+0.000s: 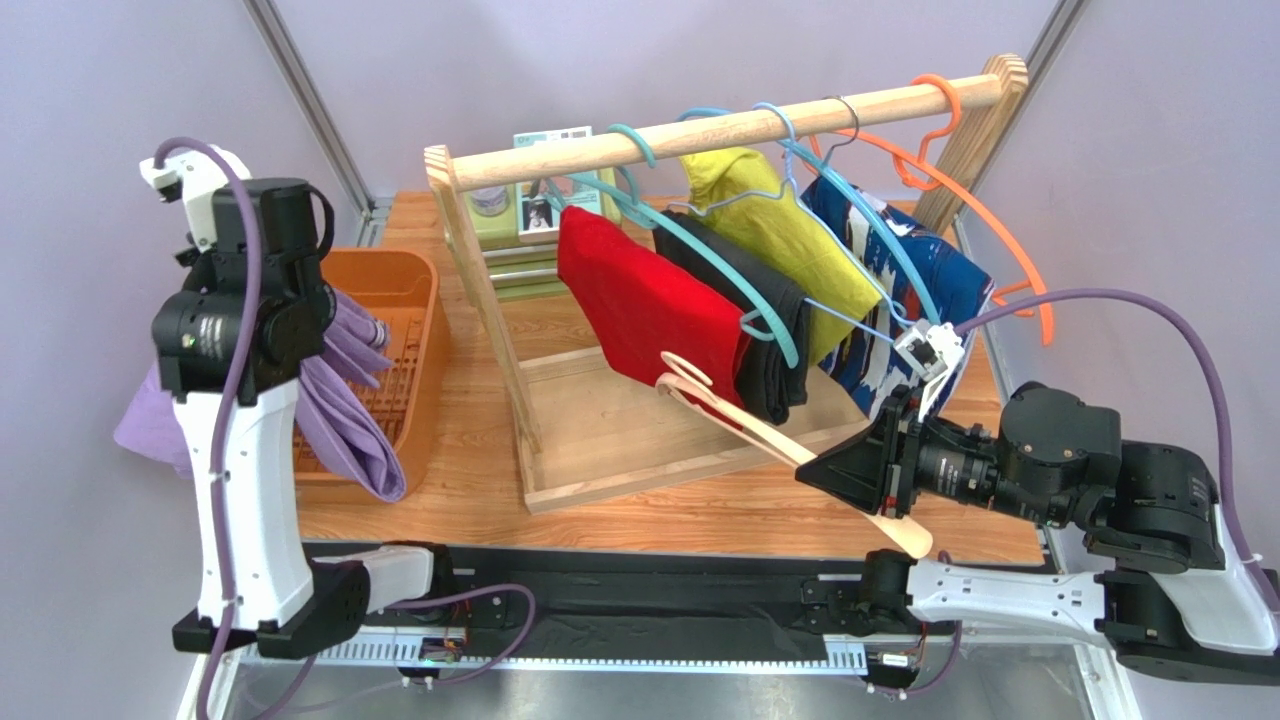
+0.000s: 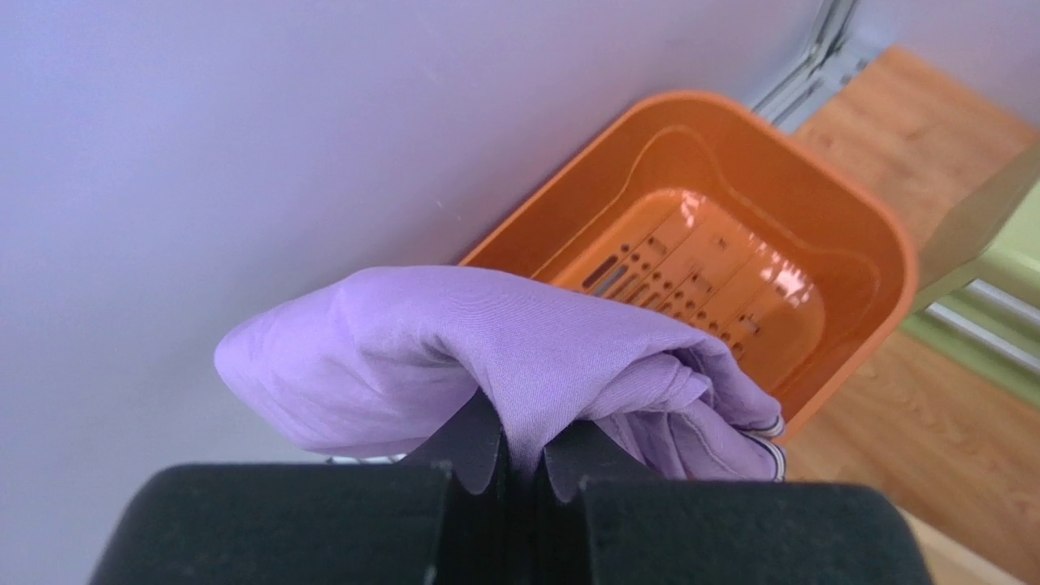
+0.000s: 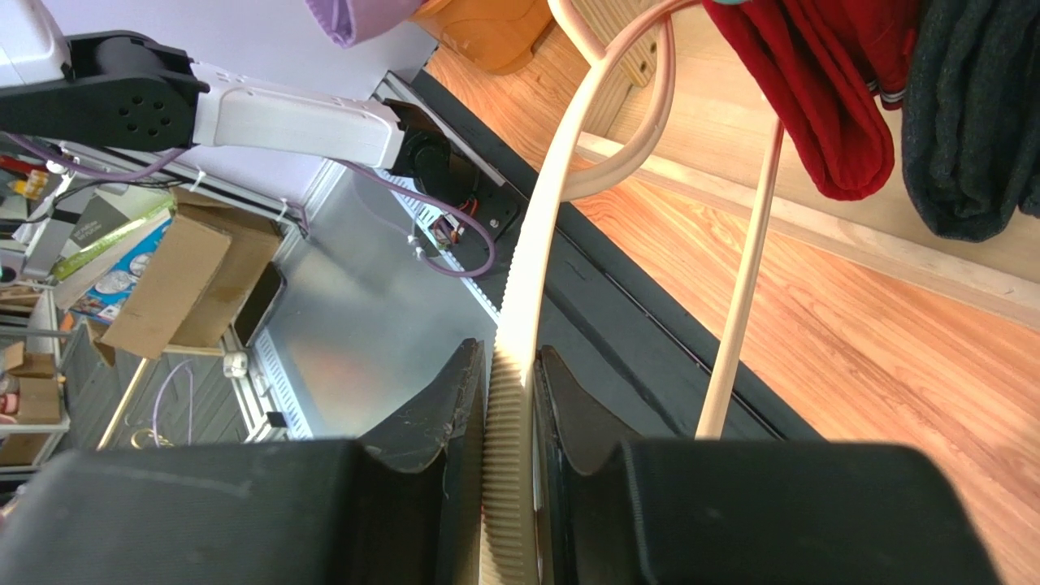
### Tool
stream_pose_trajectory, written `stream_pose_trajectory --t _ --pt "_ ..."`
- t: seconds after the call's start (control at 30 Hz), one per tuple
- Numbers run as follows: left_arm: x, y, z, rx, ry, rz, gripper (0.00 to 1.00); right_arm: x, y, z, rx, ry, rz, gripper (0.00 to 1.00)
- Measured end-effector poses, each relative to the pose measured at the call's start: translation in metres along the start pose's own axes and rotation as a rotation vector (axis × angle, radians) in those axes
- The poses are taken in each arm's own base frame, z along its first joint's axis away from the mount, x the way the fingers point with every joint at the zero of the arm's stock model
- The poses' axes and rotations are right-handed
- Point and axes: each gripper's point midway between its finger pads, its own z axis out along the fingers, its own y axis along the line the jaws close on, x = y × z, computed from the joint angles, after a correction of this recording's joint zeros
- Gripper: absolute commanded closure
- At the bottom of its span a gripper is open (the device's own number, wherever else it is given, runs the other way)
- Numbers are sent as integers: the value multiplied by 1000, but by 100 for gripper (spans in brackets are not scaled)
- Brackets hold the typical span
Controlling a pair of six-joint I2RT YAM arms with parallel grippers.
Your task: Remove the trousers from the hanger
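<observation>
**Trousers free of the hanger, one piece in each arm; my worry is a bad drop or a snag.**

The trousers (image 2: 488, 354) hang bunched from my left gripper (image 2: 523, 445), its fingers pinched tight on a fold of the cloth. They sit above the near part of the orange basket (image 1: 394, 278), with a lobe of cloth showing outside its rim on the left. If I let go here, I judge that lobe could pull the cloth over the rim. The hanger (image 1: 766, 435) is well apart from them, clamped by one arm in my right gripper (image 3: 510, 390), jaws narrow around it. In the top view its hook overlaps the red garment (image 1: 646, 300), so a careless swing might snag that or the black garment (image 1: 751, 323).
</observation>
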Motion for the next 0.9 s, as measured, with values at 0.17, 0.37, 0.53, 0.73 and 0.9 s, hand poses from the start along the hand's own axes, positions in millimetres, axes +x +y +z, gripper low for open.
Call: stream_pose_trajectory --t 0.17,0.37,0.53,0.73,0.9 --pt "43 -26 32 14 163 94 100 -2 1 1 6 14 -45 100" --pt "95 -63 86 27 355 153 100 -6 3 2 13 29 -101 100" --pt "126 -91 136 24 467 187 100 -11 6 3 17 33 -141 100" --pt "153 -123 187 10 551 268 100 -19 10 13 34 49 -196 100" --pt "170 -130 215 -18 596 278 96 -21 12 28 59 80 -244 100"
